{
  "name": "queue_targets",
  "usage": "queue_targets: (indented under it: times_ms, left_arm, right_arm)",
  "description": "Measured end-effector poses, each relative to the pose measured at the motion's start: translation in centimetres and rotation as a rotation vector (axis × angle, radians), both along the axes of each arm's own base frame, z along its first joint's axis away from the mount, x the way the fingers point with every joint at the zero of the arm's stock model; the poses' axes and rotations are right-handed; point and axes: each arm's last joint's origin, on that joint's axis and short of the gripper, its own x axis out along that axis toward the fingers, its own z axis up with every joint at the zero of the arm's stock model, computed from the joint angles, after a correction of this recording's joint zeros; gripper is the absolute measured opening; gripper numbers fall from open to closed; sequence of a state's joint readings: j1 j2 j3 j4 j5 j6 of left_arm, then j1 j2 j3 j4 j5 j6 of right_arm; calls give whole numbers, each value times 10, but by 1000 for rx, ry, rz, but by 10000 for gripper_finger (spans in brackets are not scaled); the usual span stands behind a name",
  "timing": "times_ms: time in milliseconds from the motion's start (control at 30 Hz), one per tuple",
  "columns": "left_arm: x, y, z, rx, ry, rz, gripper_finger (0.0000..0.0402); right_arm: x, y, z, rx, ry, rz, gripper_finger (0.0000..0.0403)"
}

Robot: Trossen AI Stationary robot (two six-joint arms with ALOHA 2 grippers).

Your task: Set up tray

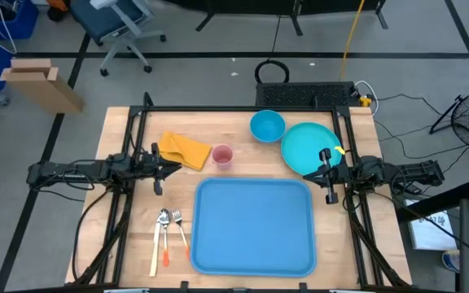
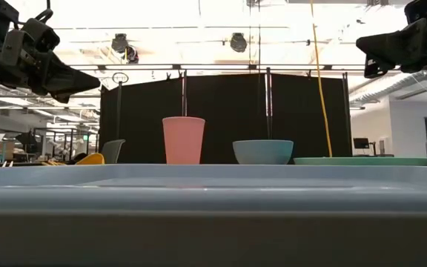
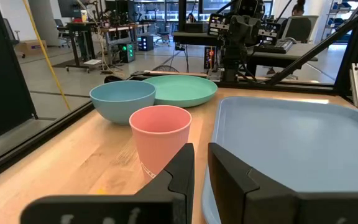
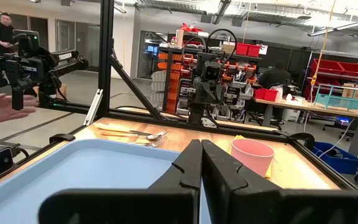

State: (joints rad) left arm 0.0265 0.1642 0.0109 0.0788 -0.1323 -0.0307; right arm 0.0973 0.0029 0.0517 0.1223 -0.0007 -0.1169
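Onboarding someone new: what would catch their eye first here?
The big light-blue tray dominates the table's near middle, with nothing on it. Behind it sit a pink cup, blue bowl and teal plate, with a yellow cloth left. Both claws, left and right, hover at the sides, holding nothing.

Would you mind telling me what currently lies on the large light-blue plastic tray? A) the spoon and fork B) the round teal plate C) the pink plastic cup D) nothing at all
D: in the high view the large light-blue plastic tray is bare, while the pink plastic cup and round teal plate stand on the wooden table beyond it and the cutlery lies beside it.
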Motion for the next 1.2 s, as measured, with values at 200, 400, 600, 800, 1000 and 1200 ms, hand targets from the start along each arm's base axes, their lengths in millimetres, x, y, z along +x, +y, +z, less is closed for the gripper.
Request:
queue_targets:
  times_ms: [200, 400, 600, 800, 1000, 1200]
  left_arm:
    - [0, 0, 0, 0, 0, 0, 49]
    - [0, 0, 0, 0, 0, 0, 49]
    - [0, 0, 1, -9, -11, 1, 49]
    - [0, 0, 1, -7, -10, 1, 49]
    - [0, 0, 3, 21, -26, 10, 49]
    - [0, 1, 2, 3, -19, 30, 49]
  right_arm:
    - [0, 0, 0, 0, 0, 0, 0]
    - [0, 0, 0, 0, -1, 0, 0]
    - [-1, 0, 8, -19, -84, -4, 0]
    - [-3, -1, 15, -6, -160, -12, 0]
    - [-1, -5, 34, 3, -100, -184, 0]
    - [13, -10, 84, -43, 214, -401, 0]
